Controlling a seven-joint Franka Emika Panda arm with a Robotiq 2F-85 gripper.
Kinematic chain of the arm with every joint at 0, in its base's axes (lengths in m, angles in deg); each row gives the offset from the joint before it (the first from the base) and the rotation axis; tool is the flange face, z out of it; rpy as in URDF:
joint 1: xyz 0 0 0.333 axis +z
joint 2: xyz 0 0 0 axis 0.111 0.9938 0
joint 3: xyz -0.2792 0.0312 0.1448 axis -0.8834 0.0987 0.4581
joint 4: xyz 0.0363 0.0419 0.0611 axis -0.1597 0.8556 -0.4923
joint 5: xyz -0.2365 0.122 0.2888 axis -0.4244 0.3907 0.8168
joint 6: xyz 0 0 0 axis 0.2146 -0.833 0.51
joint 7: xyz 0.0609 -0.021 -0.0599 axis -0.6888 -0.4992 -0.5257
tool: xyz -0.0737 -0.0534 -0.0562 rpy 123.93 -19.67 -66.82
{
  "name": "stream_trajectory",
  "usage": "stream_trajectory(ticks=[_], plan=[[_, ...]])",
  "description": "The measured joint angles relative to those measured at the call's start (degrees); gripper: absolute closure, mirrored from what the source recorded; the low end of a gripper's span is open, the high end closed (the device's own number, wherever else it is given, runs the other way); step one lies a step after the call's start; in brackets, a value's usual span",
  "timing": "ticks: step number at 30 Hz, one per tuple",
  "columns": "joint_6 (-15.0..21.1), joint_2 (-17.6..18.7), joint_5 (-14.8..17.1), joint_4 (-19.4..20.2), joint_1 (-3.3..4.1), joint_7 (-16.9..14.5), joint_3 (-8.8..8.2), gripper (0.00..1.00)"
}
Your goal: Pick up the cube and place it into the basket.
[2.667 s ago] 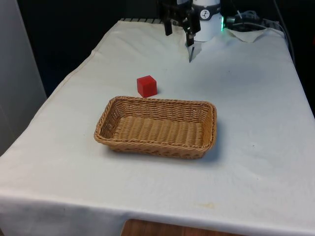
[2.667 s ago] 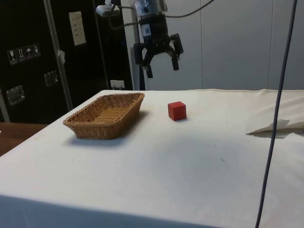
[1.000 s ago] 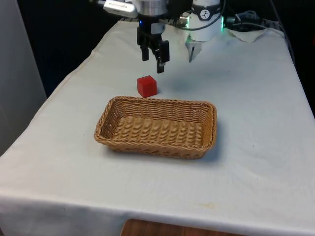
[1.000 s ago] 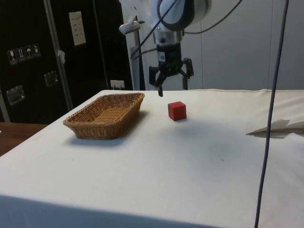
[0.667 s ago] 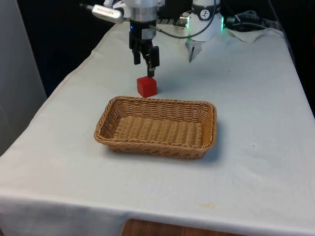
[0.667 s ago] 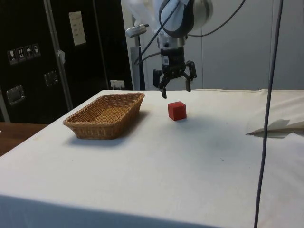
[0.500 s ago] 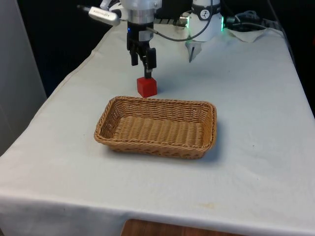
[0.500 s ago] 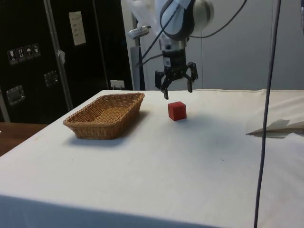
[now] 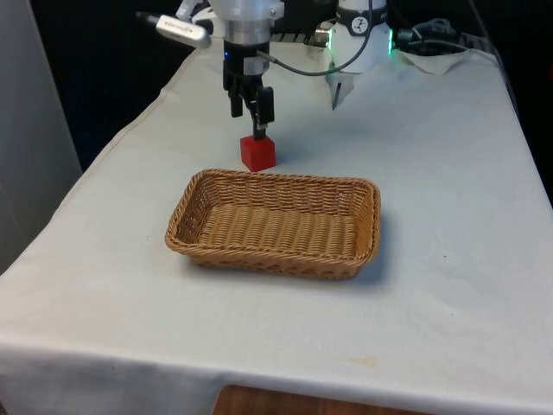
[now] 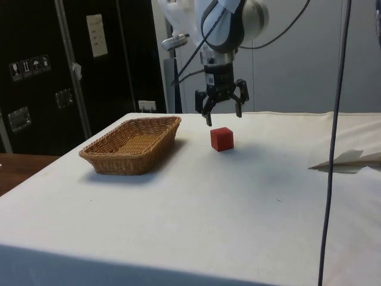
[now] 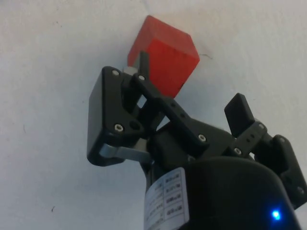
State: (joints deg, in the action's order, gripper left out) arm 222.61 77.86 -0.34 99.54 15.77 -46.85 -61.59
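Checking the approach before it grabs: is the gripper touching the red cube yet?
Apart. In the side view the gripper hangs open above the red cube, with white cloth visible between them.

1. The red cube [image 9: 257,152] sits flat on the white worktop [image 9: 449,173], just beyond the basket's far rim, towards the front view's left.
2. The woven tan basket [image 9: 275,223], rectangular and shallow, rests upright mid-worktop.

Open cloth all round the cube [image 9: 257,152] except on its near side, where the basket [image 9: 275,224] sits close, far rim just beside it. Claw [image 9: 250,118] hangs spread above the cube, air between. Basket top open, interior bare. Surface [image 9: 449,173] to the front view's right clear as far as the crumpled paper [image 10: 351,159] at the far end.
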Motion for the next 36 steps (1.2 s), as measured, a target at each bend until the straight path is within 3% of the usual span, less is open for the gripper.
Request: stream_trajectory(ticks=[12,22,36], plan=[[0.00,0.46,0.00,0.00,0.57,3.27,1.38,0.00],[0.11,1.26,0.06,0.23,0.69,4.13,1.60,0.00],[5.10,4.18,2.06,1.09,0.63,4.07,2.01,0.00]])
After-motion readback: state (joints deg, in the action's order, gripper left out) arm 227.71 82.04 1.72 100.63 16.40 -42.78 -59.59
